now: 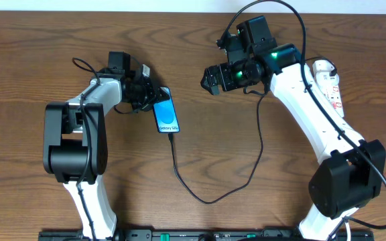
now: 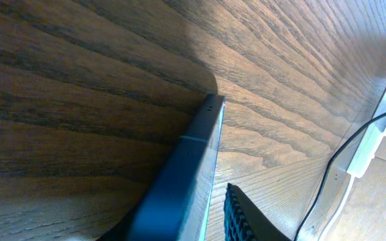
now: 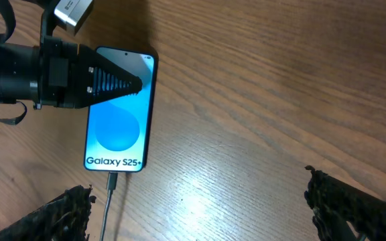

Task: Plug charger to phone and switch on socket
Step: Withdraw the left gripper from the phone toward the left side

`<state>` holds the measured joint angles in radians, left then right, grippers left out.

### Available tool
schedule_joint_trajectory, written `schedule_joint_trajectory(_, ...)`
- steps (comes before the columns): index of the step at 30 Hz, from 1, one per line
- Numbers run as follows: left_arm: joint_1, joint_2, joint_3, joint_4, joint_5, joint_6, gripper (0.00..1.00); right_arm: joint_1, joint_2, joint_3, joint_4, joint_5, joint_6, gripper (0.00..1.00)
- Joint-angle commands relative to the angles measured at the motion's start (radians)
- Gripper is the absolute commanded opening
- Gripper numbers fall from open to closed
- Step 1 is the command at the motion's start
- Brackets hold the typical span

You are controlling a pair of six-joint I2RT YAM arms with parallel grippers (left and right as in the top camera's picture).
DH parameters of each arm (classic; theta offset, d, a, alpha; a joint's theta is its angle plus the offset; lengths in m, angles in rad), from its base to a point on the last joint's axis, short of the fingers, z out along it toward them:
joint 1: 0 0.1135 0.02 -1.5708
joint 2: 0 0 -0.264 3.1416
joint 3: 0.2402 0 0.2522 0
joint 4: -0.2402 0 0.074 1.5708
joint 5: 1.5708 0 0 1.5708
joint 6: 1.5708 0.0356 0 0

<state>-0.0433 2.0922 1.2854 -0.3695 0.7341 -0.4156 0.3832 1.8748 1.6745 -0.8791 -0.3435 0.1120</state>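
— Where is the phone lying?

— The slim, rectangular, blue-screened phone [image 1: 166, 112] is lying tilted on the brown wooden table [image 1: 32, 40], screen up, just in front of my left arm.

— And what are your fingers doing?

— My left gripper [image 1: 150, 94] is reaching over the phone's top corner. One ribbed black finger [image 3: 109, 84] is lying across the upper screen. The other is hiding from every view, so I cannot tell whether I am clamping the phone or only pressing on it. My right gripper [image 1: 211, 79] is hovering over bare wood near the phone's right side, its fingers [image 3: 62, 211] spreading wide and holding nothing.

— Is the lead in?

— The long, thin, black charger cable [image 1: 206, 199] is sitting with its small connector tip [image 3: 112, 179] at the phone's bottom edge, apparently plugged in. From there it is looping toward me and back up to the right.

— And the strip?

— The narrow white power strip [image 1: 332, 86] with red switch marks is lying at the far right, well apart from the phone and partly under my right arm. I cannot tell how its switches are standing.
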Motion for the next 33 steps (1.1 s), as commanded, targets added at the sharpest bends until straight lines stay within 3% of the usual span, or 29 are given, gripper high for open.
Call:
schedule_joint_trajectory(1,-0.004,0.001,-0.016,-0.014,-0.053,-0.001,0.32,0.004,-0.001,0.007,-0.001,-0.006,-0.024,0.99)
schedule_joint_trajectory(7,-0.004,0.000,-0.016,-0.043,-0.128,-0.002,0.43,0.004,-0.001,0.006,-0.009,-0.002,-0.033,0.99)
schedule_joint_trajectory(21,-0.004,-0.029,-0.013,-0.136,-0.305,-0.002,0.57,0.004,-0.001,0.006,-0.014,0.002,-0.040,0.99)
schedule_joint_trajectory(33,0.001,-0.076,0.003,-0.244,-0.441,0.071,0.57,0.004,-0.001,0.006,-0.032,0.042,-0.051,0.99)
